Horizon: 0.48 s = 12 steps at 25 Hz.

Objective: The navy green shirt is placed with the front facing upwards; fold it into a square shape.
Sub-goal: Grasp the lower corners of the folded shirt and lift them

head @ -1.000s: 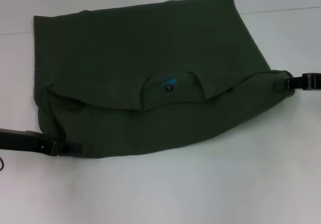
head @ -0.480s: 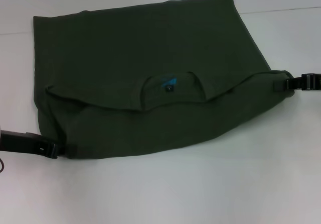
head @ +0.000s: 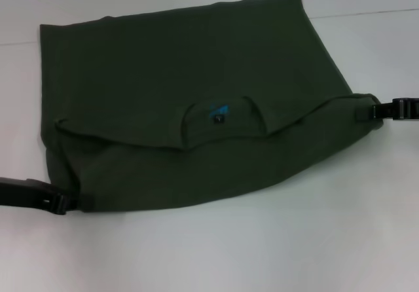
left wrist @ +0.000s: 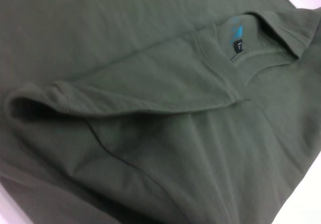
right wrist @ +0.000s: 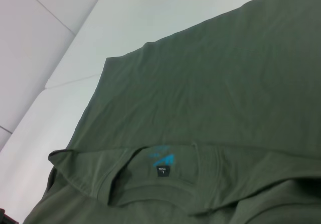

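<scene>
The navy green shirt point(head: 196, 89) lies on the white table, its collar end folded over so the neck opening with the black label and blue logo point(head: 219, 113) faces up near the middle. My left gripper point(head: 73, 200) is shut on the shirt's near-left corner, and one finger lies on top of the fabric. At the shirt's right corner my right gripper point(head: 366, 111) is shut on the fold, one finger lying on top of the cloth. The left wrist view shows the folded edge point(left wrist: 130, 108) close up. The right wrist view shows the collar point(right wrist: 160, 171) and the flat body beyond it.
A white table point(head: 262, 253) surrounds the shirt, with bare surface along the near side and to the right. A seam in the tabletop point(head: 373, 14) runs behind the shirt.
My left gripper has drawn leftward and slightly nearer, and the shirt's left side has shifted left with it. The right gripper has barely moved.
</scene>
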{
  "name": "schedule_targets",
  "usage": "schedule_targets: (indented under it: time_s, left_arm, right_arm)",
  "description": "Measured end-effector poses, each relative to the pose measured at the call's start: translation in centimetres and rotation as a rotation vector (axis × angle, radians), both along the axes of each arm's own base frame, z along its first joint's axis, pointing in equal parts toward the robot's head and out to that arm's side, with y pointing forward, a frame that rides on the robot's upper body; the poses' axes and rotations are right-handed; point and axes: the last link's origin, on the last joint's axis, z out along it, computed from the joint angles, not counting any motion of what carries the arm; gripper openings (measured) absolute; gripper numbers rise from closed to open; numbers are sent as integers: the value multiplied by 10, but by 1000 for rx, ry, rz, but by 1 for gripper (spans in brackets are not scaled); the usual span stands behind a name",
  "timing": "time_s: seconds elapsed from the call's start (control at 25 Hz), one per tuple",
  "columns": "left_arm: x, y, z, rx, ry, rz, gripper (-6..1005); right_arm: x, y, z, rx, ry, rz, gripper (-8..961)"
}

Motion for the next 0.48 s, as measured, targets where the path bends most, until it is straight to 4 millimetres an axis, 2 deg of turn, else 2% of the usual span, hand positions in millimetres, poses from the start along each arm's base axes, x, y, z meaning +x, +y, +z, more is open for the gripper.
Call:
schedule_targets:
  time_s: [0.2, 0.48]
  left_arm:
    - [-4, -8, 12, 8, -14, 6, 54]
    - [-13, -30, 30, 18, -68, 14, 54]
  right_arm:
    - [-3, -4, -2, -30, 13, 23, 35]
    - [-6, -14, -5, -80, 46, 49, 35]
